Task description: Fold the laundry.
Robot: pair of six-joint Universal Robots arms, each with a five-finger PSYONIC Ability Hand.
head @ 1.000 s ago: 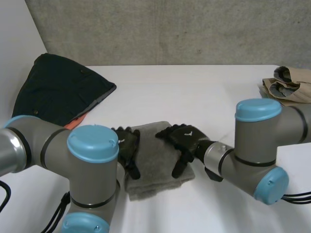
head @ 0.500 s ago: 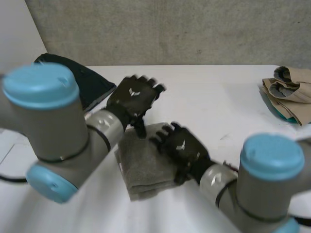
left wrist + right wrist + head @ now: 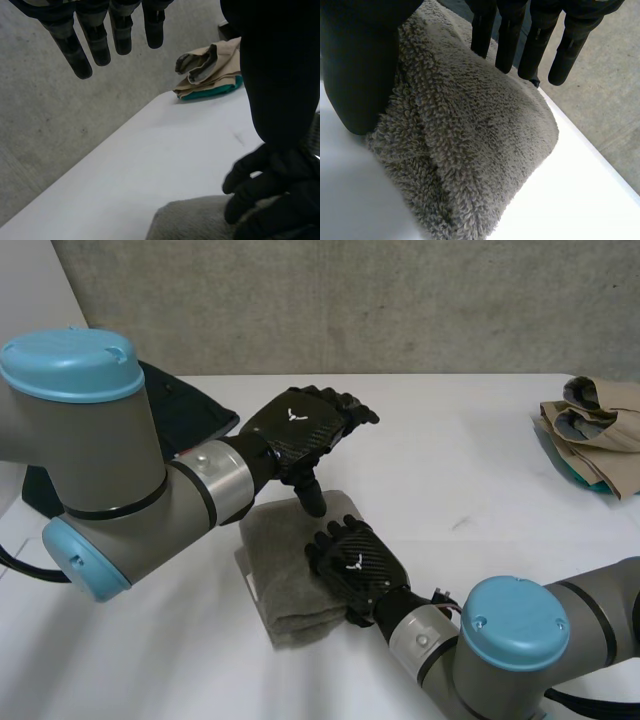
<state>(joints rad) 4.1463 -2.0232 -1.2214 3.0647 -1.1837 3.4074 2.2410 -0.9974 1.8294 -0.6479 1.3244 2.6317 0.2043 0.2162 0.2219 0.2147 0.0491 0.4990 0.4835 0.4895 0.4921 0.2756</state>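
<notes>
Folded grey towel (image 3: pixel 290 575) on white table (image 3: pixel 450 470)

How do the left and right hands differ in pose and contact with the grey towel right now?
The left hand hovers clear of the folded grey towel, holding nothing; the right hand lies palm-down on it. The left hand is near the towel's far end; the right hand is over its middle. Both have straight, open fingers.

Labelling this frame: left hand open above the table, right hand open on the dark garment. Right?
Wrong on one point: the right hand lies on the folded grey towel, as the head view shows. The dark garment lies apart, at the far left of the table. The left hand is open above the table.
</notes>
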